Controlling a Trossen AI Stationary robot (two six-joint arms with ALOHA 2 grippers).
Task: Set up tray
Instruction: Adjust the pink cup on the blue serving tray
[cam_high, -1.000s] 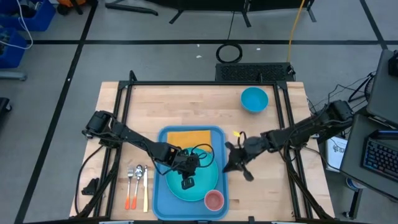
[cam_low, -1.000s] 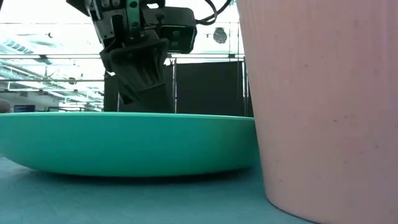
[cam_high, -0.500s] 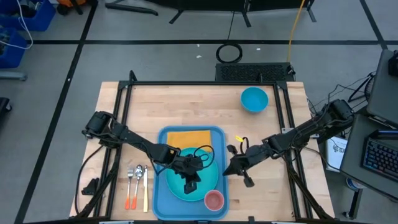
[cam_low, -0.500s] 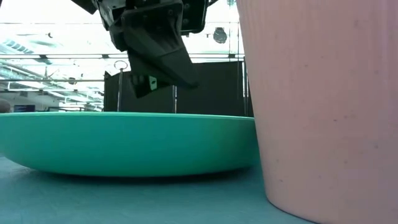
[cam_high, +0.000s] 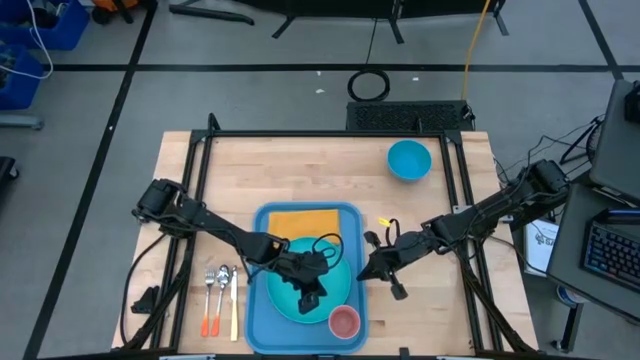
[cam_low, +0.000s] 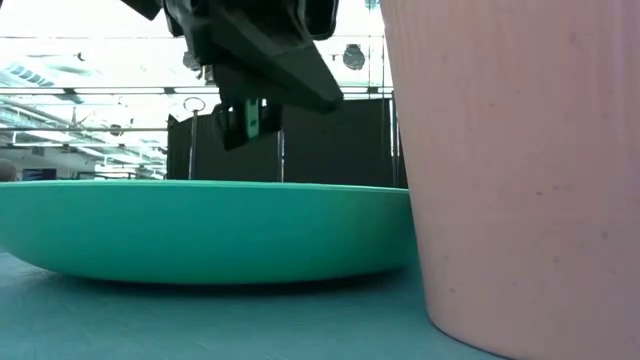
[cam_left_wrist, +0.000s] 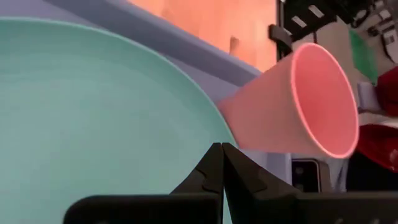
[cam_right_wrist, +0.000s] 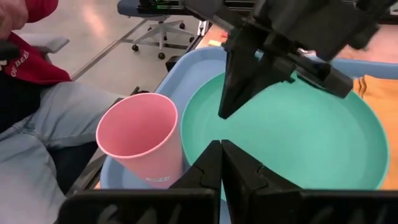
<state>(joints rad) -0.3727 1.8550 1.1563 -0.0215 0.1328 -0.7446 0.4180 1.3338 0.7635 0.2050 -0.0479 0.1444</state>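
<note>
The blue tray (cam_high: 270, 310) lies at the table's near middle. On it rest a turquoise plate (cam_high: 285, 300), a pink cup (cam_high: 344, 321) standing upright at the near right corner, and a yellow napkin (cam_high: 302, 220) at the far end. My left gripper (cam_high: 312, 298) hovers shut over the plate, and its wrist view shows the fingers (cam_left_wrist: 222, 155) pointing toward the cup (cam_left_wrist: 298, 102). In the low view it is clear of the plate (cam_low: 200, 225). My right gripper (cam_high: 365, 274) is shut beside the tray's right rim, facing the plate (cam_right_wrist: 298, 137) and the cup (cam_right_wrist: 140, 143).
A fork, a spoon and another piece of cutlery (cam_high: 220, 295) lie left of the tray. A blue bowl (cam_high: 408, 160) stands at the far right. A seated person (cam_right_wrist: 37, 118) shows beyond the table's near edge. Bare wood lies right of the tray.
My left gripper has tipped from pointing down at the plate to slanting toward the pink cup, and has shifted a little toward it. My right gripper has barely moved. The plate and cup have stayed put.
</note>
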